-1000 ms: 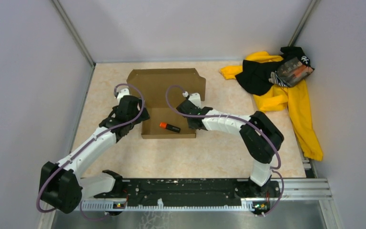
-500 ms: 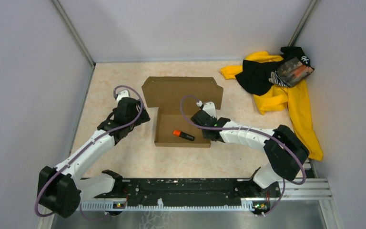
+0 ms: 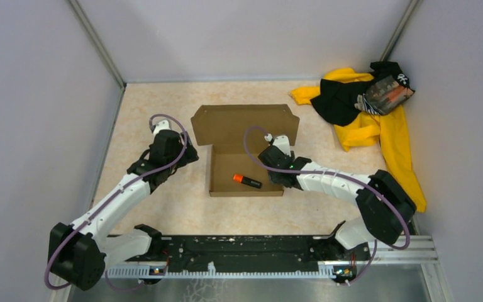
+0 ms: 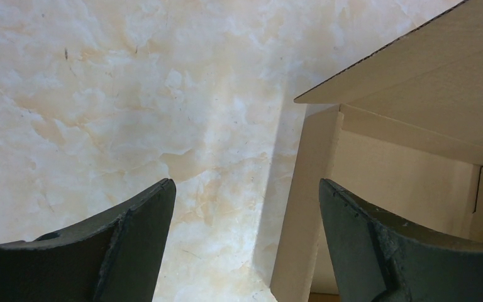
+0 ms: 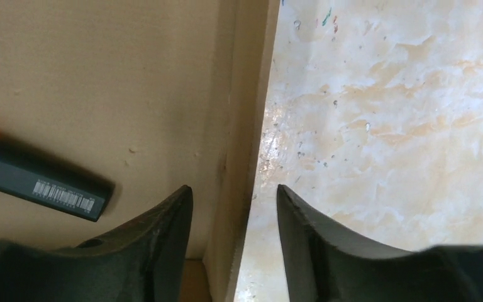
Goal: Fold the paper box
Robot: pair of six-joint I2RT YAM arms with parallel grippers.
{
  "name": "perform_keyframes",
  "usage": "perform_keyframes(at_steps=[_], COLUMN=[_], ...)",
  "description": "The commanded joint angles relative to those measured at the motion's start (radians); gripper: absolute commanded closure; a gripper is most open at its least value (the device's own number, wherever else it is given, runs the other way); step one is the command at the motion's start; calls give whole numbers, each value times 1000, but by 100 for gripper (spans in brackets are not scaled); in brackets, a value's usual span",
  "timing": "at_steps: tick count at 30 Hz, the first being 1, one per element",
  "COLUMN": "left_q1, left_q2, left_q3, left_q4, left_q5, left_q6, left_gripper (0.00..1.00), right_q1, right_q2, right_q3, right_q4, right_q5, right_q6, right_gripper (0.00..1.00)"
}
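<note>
The paper box [image 3: 245,126] is brown cardboard, a shallow tray with its lid flap lying open at the back, in mid-table. An orange-and-black marker [image 3: 246,181] lies inside it and also shows in the right wrist view [image 5: 38,182]. My right gripper [image 3: 278,168] is partly open and straddles the box's right wall [image 5: 246,157]. The inner finger is clear of the wall; a thin gap shows at the outer finger. My left gripper [image 3: 187,155] is open and empty, just left of the box. The box's left wall [image 4: 305,201] shows between its fingers [image 4: 132,245].
A yellow-and-black clothing pile [image 3: 377,119] lies at the back right. Grey walls close in the table on three sides. The black rail [image 3: 245,255] with the arm bases runs along the near edge. Bare marbled tabletop [image 4: 132,94] lies left of the box.
The box has slid to the right and a little nearer, together with my right gripper. My left gripper stayed about where it was, so the box has drawn away from it.
</note>
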Motion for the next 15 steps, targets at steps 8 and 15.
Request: perform_keyframes(at_steps=[8, 15], left_q1=[-6, -6], left_q2=[-34, -23], left_q3=[5, 140], left_q4=[56, 6], left_q5=[71, 152], left_q6=[6, 41], left_gripper=[9, 1], right_q1=[0, -1], right_q2=[-289, -470], right_q3=[-16, -73], right_q4=[10, 136], right_q5=[31, -17], right_q6=[-17, -169], right_gripper=[28, 1])
